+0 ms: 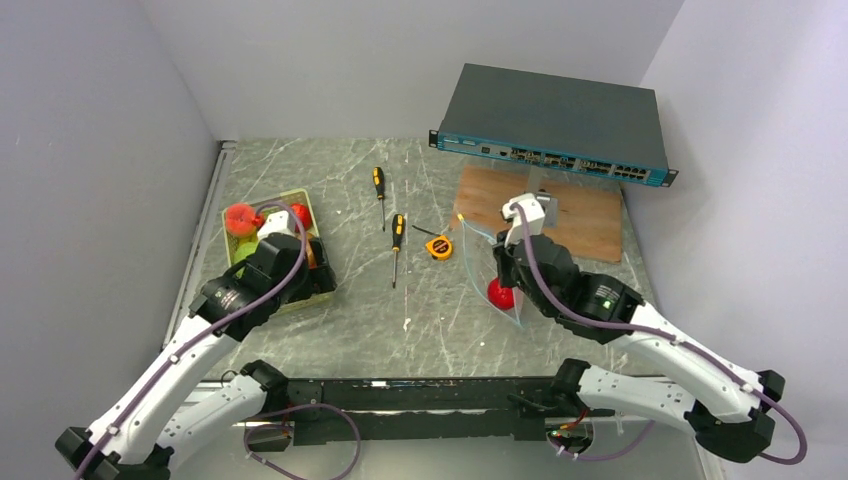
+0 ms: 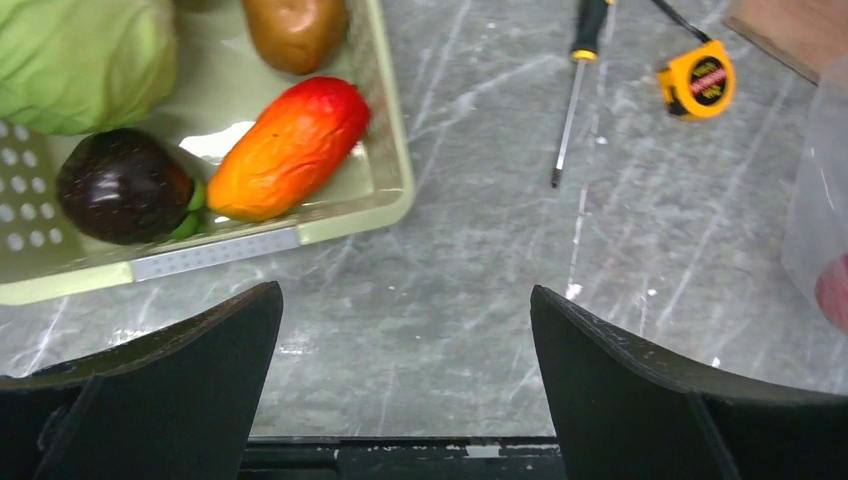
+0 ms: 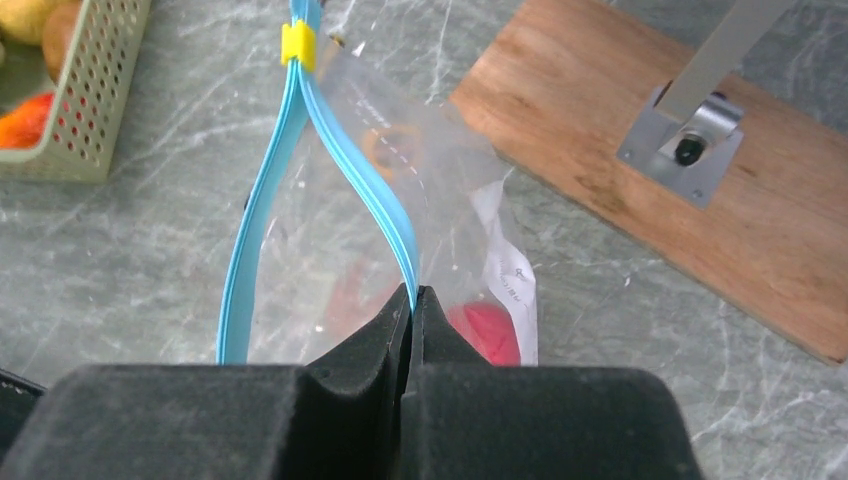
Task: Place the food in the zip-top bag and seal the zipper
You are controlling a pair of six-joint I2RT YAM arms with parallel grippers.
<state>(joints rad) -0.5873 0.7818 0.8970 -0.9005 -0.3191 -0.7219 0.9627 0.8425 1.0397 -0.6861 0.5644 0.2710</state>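
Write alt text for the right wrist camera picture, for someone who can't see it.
Two black fingers pinch one teal-blue zipper strip of a clear zip-top bag, its mouth gaping open. A red toy fruit lies inside; a wooden board lies right, a green tray upper left.

Looks down from high above the near edge over the whole tabletop (image 1: 420, 300). Peers close, steeply downward, from each wrist. Shares tape measure (image 1: 439, 247) overhead and left.

Left arm (image 1: 188, 352), right arm (image 1: 690, 360): white shells, black joints, purple cables (image 1: 536, 270); black jaws.
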